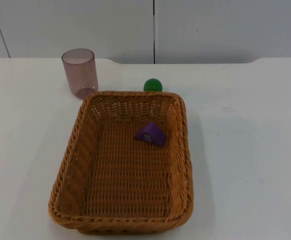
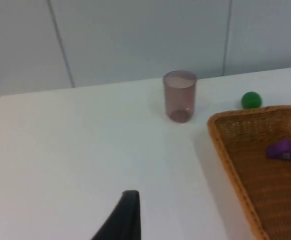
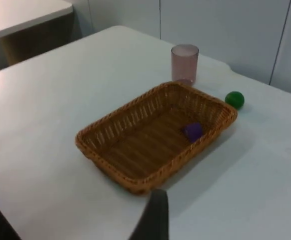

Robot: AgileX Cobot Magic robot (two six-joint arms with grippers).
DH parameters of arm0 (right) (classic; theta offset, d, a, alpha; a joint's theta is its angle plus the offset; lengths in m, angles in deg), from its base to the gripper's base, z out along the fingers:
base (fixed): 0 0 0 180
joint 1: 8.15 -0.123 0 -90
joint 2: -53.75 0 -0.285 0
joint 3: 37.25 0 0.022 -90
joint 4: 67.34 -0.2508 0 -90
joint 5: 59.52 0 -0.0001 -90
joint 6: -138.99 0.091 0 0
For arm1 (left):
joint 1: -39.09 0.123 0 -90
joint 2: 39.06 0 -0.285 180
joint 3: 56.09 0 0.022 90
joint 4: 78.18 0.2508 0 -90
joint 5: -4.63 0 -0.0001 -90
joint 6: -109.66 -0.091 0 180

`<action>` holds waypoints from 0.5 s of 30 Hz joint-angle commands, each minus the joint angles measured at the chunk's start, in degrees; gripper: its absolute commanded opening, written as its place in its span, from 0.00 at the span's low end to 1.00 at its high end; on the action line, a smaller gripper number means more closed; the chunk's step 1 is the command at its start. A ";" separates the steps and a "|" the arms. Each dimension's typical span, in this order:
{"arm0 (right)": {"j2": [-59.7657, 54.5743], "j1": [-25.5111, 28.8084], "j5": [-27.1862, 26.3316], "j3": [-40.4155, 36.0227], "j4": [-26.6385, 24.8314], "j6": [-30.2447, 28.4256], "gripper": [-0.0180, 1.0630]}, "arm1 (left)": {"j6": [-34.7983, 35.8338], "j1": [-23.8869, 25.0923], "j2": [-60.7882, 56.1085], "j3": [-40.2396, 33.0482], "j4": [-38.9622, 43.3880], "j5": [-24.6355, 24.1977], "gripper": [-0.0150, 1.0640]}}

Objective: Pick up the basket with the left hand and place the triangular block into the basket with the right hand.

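Basket [image 1: 123,165]: a woven brown basket, it rests flat on the white counter [image 1: 245,150], with the long axis running from the wall side toward the near edge in the top view.
Triangular block [image 1: 151,134]: purple, it lies already inside the basket, on the woven floor near the far right corner, close to the right wall of the basket.
Key relation: from the left gripper [image 2: 123,217] the basket lies forward and to its right side, well apart; a bare stretch of counter is between them. The basket's left long rim is the side nearest to this arm.
Left gripper: one black fingertip is seen in the left wrist view, above the counter; whether the fingers are wide or narrow I cannot tell. It holds nothing that I can see.
Right gripper [image 3: 153,215]: it hangs high and back from the basket, which lies ahead of it; its opening I also cannot tell.
Task state: I judge the block part as done; the basket is not lifted.
Other things: a translucent cup [image 1: 79,72] and a green ball [image 1: 153,85] stand behind the basket.
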 commanded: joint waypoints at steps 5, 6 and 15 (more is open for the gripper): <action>4.11 0.35 2.47 -4.01 0.57 1.78 0.69 | 6.58 0.07 -1.62 -4.10 4.60 -4.46 0.99; 4.11 0.35 2.47 -4.01 0.57 1.78 0.69 | 6.58 0.07 -1.62 -4.10 4.60 -4.46 0.99; 4.11 0.35 6.11 -5.93 1.52 3.25 0.69 | 6.58 0.10 -1.62 -4.90 6.01 -5.52 0.99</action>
